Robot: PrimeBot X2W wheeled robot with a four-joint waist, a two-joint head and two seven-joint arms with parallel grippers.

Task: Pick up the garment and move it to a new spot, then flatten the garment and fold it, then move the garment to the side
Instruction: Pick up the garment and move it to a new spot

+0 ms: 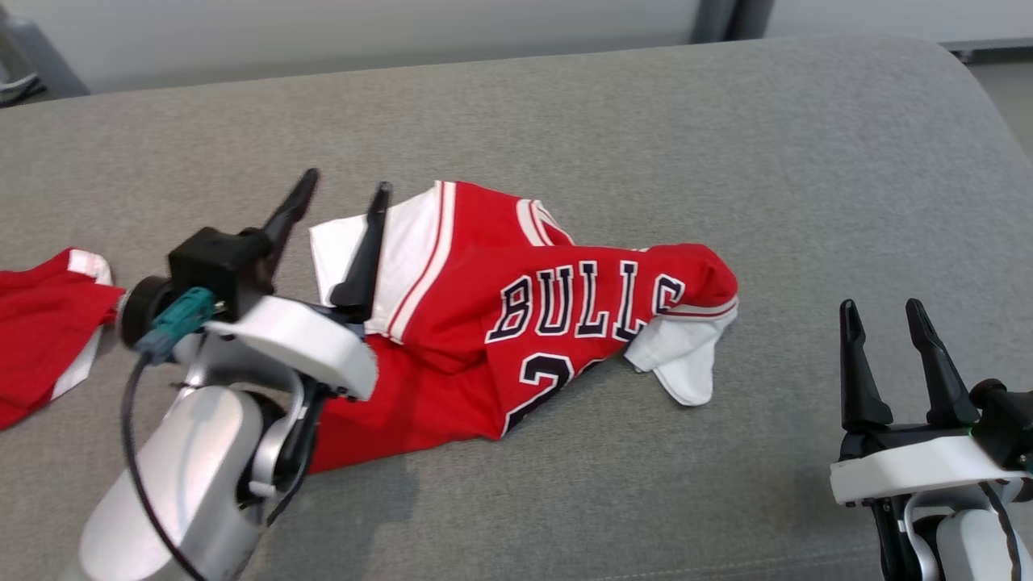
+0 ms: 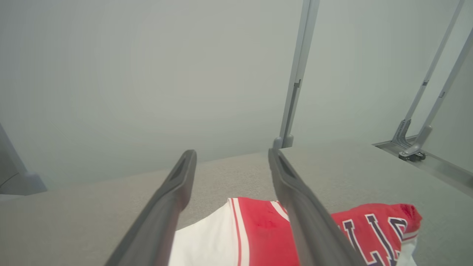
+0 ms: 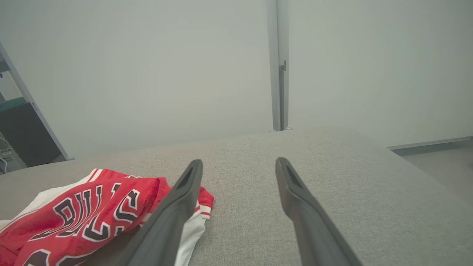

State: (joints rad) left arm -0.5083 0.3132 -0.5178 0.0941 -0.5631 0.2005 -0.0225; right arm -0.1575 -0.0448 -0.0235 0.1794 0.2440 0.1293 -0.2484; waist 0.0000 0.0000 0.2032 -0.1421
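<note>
A red garment [image 1: 460,290], a jersey trimmed in white with the dark lettering "BULLS" and part of a number, is seen crumpled in the middle of the head view. It lies on a grey fabric surface [image 1: 726,145]. Its white sleeves are seen at the upper left of the heap and again at its lower right corner. A second red cloth [image 1: 40,323] with white edging is laid at the left edge of the frame, well apart from the jersey.

The left tool [image 1: 347,190] is placed at the centre left of the head view, its two dark fingers spread wide with nothing held between them. One finger is drawn across the white upper-left part of the garment, and the other is set over bare grey surface just to its left. That finger does not touch the cloth. In the left wrist view the fingers are shown wide apart, with the white and red edge of the garment at the bottom of the frame between them.

The right tool [image 1: 881,315] is found at the lower right of the head view, well apart from the garment. Its fingers are pointed up the frame and spread wide, with nothing held. In the right wrist view the garment is shown at the lower left, partly hidden behind one finger, and bare grey surface is seen between the two fingers. A pale wall [image 3: 147,74] with a grey upright post [image 3: 279,74] is seen beyond the surface.
</note>
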